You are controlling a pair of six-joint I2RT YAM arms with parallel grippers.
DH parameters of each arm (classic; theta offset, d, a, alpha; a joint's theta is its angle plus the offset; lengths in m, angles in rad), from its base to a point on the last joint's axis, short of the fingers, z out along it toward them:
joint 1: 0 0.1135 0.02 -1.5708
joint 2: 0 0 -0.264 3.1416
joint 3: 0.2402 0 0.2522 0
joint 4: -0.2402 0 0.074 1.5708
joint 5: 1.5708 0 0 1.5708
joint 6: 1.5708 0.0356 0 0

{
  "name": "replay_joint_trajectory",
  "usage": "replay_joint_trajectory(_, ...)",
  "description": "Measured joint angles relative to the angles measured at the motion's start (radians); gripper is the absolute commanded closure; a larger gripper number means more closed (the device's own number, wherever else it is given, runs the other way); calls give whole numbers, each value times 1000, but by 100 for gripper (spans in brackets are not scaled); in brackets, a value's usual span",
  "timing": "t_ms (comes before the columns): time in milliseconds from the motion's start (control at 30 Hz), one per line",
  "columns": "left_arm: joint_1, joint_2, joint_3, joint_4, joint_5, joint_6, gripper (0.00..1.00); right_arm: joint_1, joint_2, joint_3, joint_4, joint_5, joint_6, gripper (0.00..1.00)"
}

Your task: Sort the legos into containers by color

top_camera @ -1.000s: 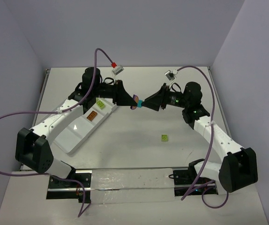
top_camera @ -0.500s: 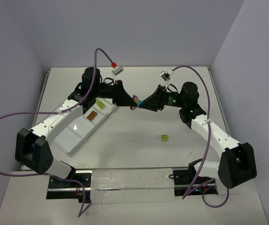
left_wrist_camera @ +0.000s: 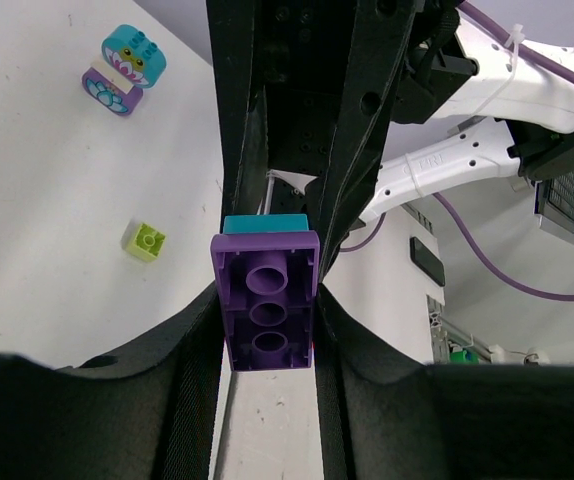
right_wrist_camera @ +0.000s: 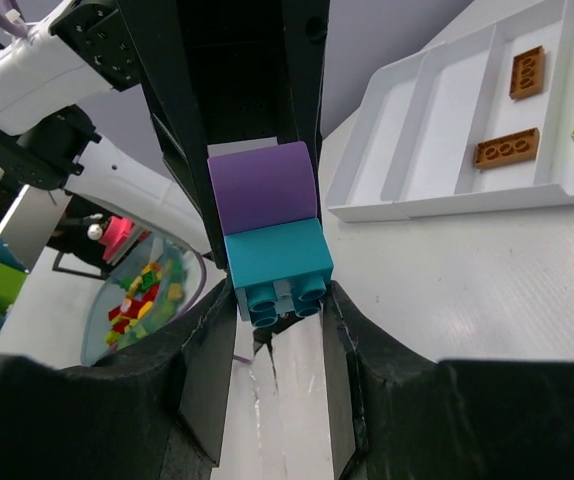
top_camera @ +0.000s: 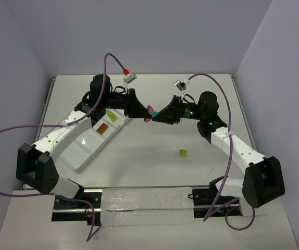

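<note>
1. Near edge. Both arm bases sit at the near edge of the table [top_camera: 149, 166], with a glossy strip [top_camera: 144, 200] between them. Purple cables [top_camera: 3, 136] loop out past the left base and rise over both arms.

2. Mid table. The surface between the bases and the grippers is open. One loose lime green brick [top_camera: 183, 152] lies there, right of centre and well apart from both arms.

3. Left side. The white tray [top_camera: 83, 152] lies at a slant under the left forearm. Its compartments hold orange-brown bricks [top_camera: 102, 129] and a lime brick [top_camera: 111, 115]. The forearm covers part of the tray from above.

4. Grip point. The two grippers meet tip to tip above the table, beyond its centre.
- The left gripper [top_camera: 145, 111] is pinching the purple brick [left_wrist_camera: 265, 315]; both fingers press its sides.
- The right gripper [top_camera: 158, 115] is pinching the teal brick [right_wrist_camera: 277, 262]; both fingers press its sides.
- The two bricks are stacked together, purple against teal, and are held clear of the table. Each gripper blocks the other's straight path ahead.

5. Far side. In the left wrist view, a printed teal-over-purple block pair [left_wrist_camera: 124, 70] stands on the table, well beyond the loose lime green brick.

6. Edges. Walls stand at the left, right and far sides of the table. The right elbow is near the right wall.
</note>
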Motion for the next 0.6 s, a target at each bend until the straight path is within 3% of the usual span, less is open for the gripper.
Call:
replay_joint_trajectory(267, 21, -31, -43, -28, -60, 17, 100, 8, -33, 10, -167, 97, -117, 100)
replay_joint_trajectory(600, 244, -153, -89, -200, -258, 14, 100, 9, -27, 54, -409, 336, -253, 100)
